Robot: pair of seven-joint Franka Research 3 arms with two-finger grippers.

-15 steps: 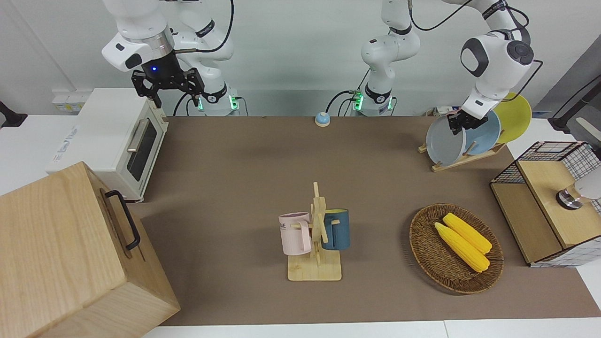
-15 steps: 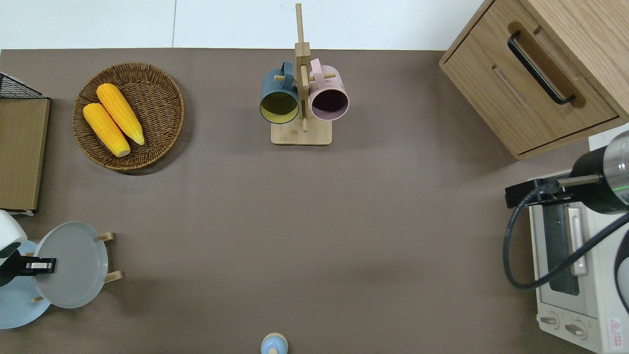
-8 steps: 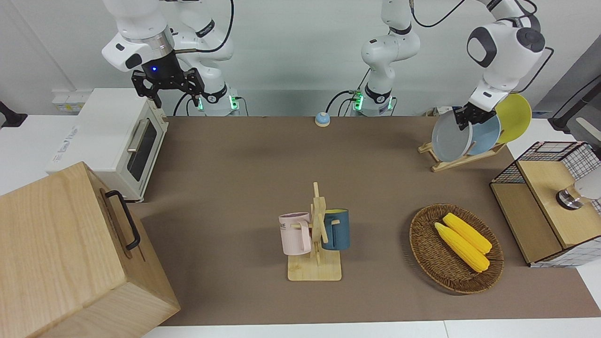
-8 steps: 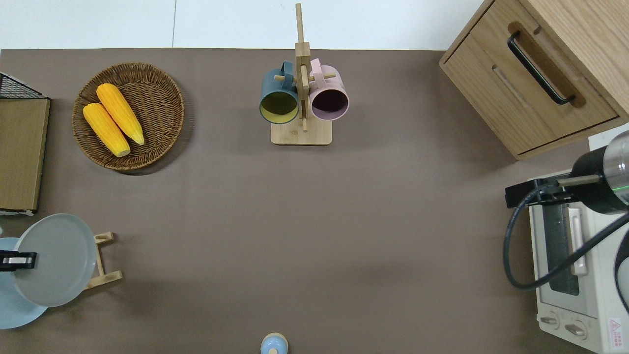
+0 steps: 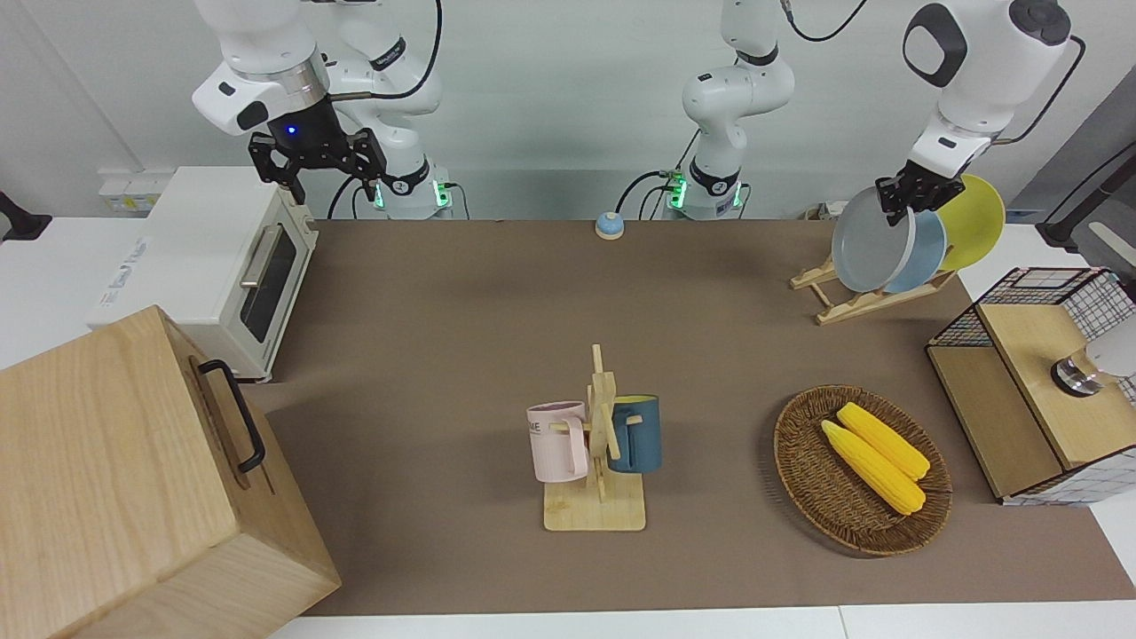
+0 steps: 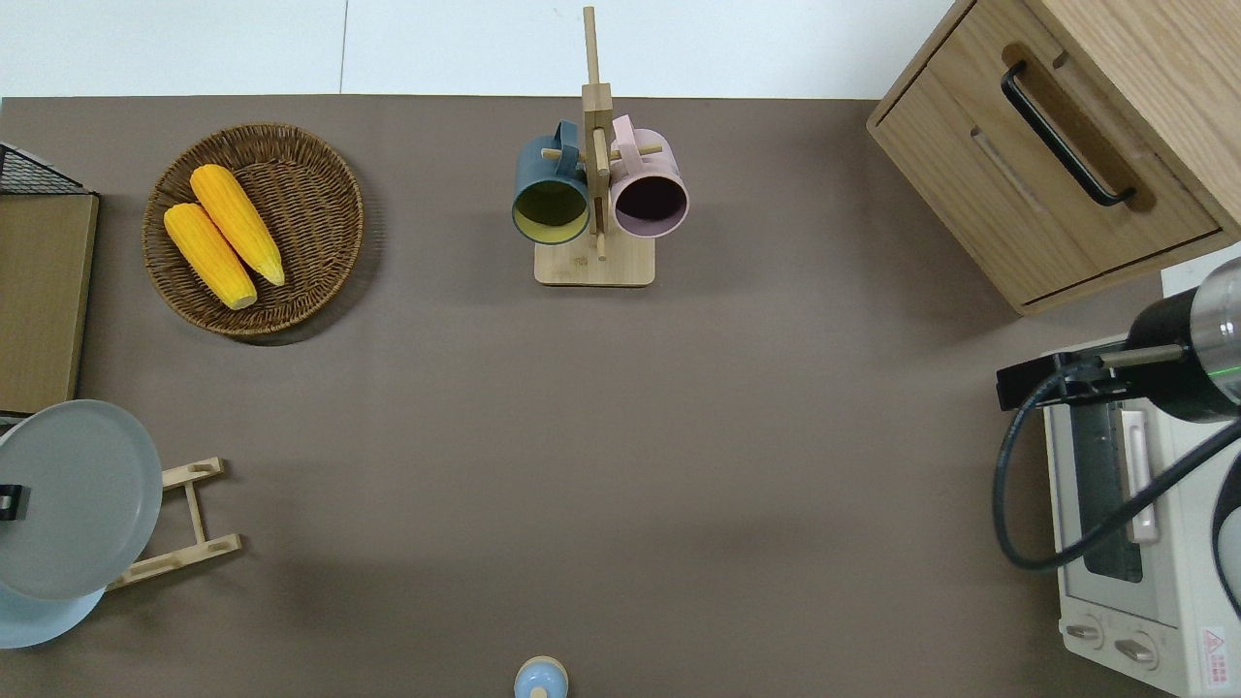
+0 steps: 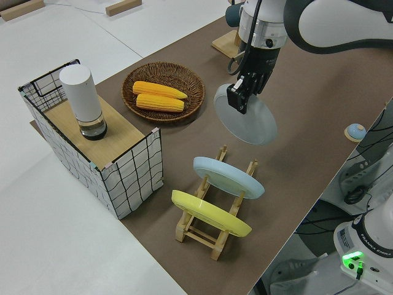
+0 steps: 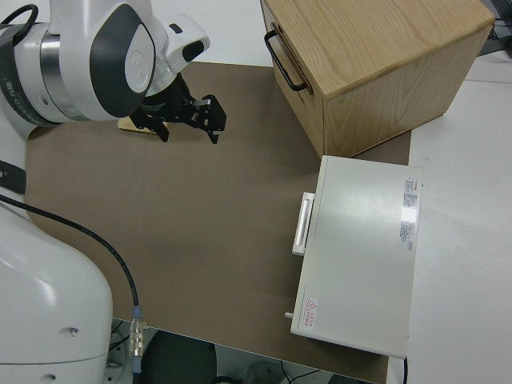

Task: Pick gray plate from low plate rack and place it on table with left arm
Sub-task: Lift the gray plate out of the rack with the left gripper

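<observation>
My left gripper (image 5: pixel 896 200) is shut on the upper rim of the gray plate (image 5: pixel 863 248) and holds it tilted in the air, clear of the pegs. In the overhead view the gray plate (image 6: pixel 78 499) hangs over the low plate rack (image 6: pixel 184 523), at the left arm's end of the table (image 6: pixel 582 436). The left side view shows the gripper (image 7: pixel 238 98) pinching the plate (image 7: pixel 249 120) above the rack (image 7: pixel 209 227). A sky-blue plate (image 7: pixel 227 176) and a yellow plate (image 7: pixel 209 212) stay slotted in the rack. My right gripper (image 5: pixel 319 169) is parked, open and empty.
A mug tree (image 5: pixel 599 444) with a pink and a blue mug stands mid-table. A wicker basket (image 5: pixel 799 479) holds two corn cobs. A wire-sided box (image 5: pixel 1038 382), a toaster oven (image 5: pixel 213 266), a wooden cabinet (image 5: pixel 133 479) and a small blue bell (image 5: pixel 609 225) stand around the edges.
My left gripper has lifted the gray plate up out of the rack's slot, toward the left arm's end of the table. The right arm has not moved.
</observation>
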